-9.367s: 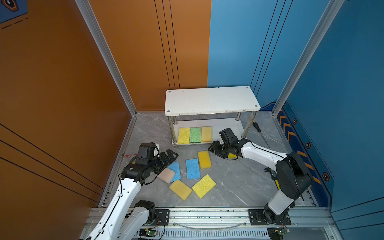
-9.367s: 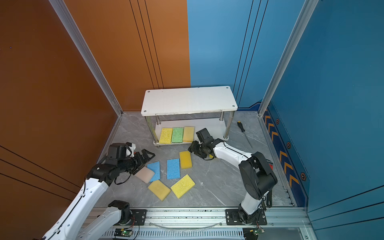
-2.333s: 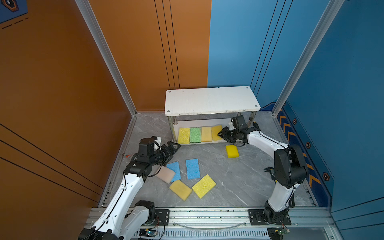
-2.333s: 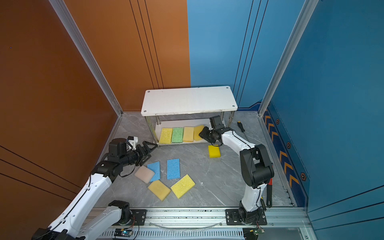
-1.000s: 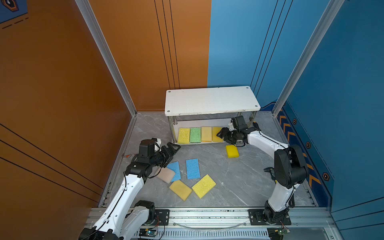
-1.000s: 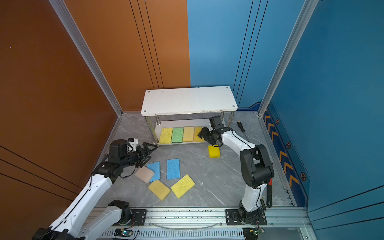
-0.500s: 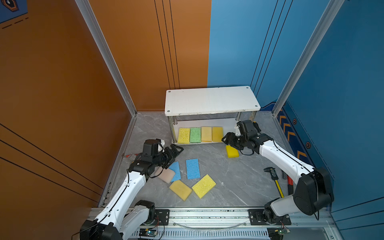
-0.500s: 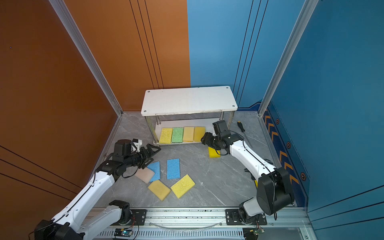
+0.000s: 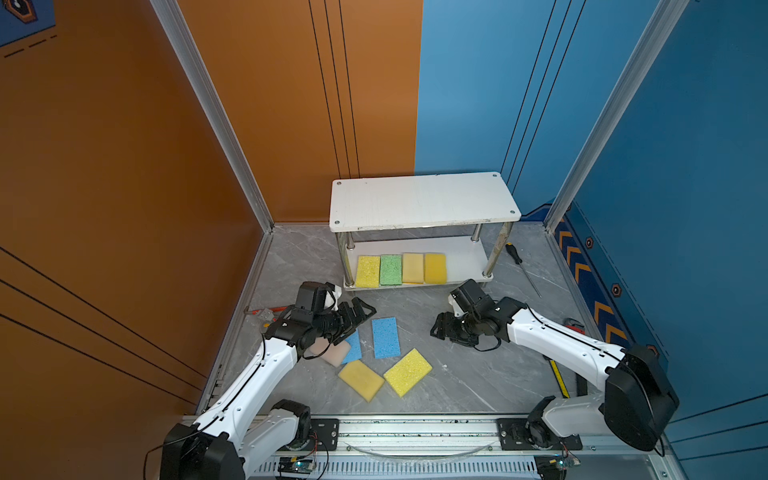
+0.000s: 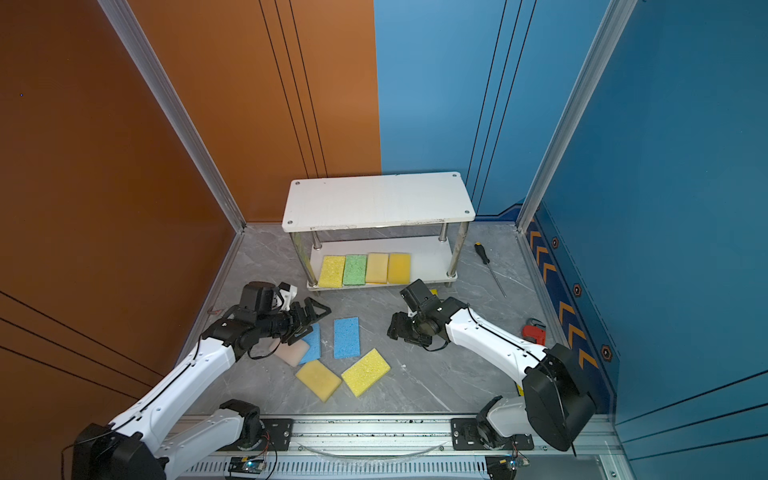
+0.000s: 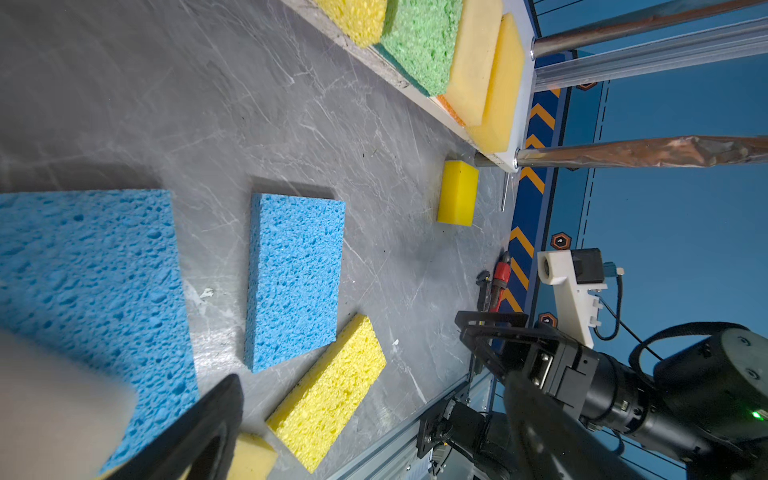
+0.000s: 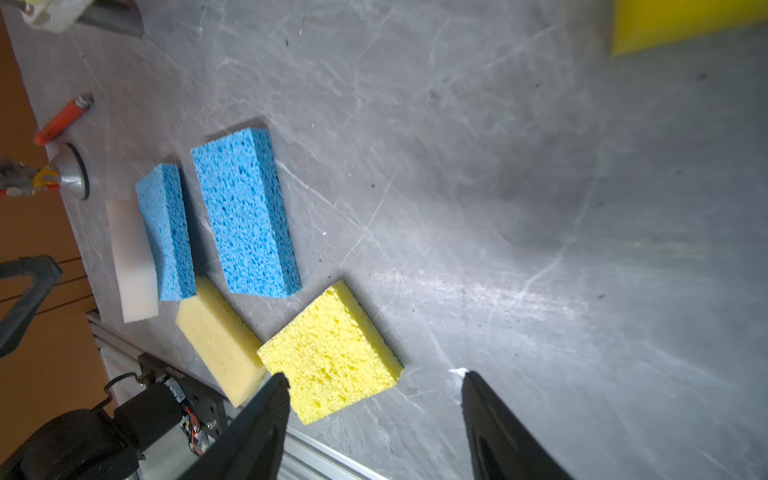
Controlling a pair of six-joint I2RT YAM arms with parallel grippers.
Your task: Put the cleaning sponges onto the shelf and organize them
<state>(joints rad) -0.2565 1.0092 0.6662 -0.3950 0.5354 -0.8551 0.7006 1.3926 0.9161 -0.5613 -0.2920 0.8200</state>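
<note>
Four shelved, six loose below.
The white two-tier shelf (image 9: 424, 199) holds a yellow sponge (image 9: 368, 271), green sponge (image 9: 391, 269), tan sponge (image 9: 413, 268) and golden sponge (image 9: 435, 268) flat in a row on its lower board. On the floor (image 9: 478, 374) lie a blue sponge (image 9: 385, 337), a second blue sponge (image 9: 354, 347) against a whitish-pink sponge (image 9: 336, 354), a pale yellow sponge (image 9: 360, 380) beside a bright yellow sponge (image 9: 407, 372), and a small yellow sponge (image 11: 457, 193) near the shelf's front right post.

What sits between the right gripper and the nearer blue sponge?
Nothing: only bare grey floor separates the right gripper from that blue sponge, as both top views show.
</note>
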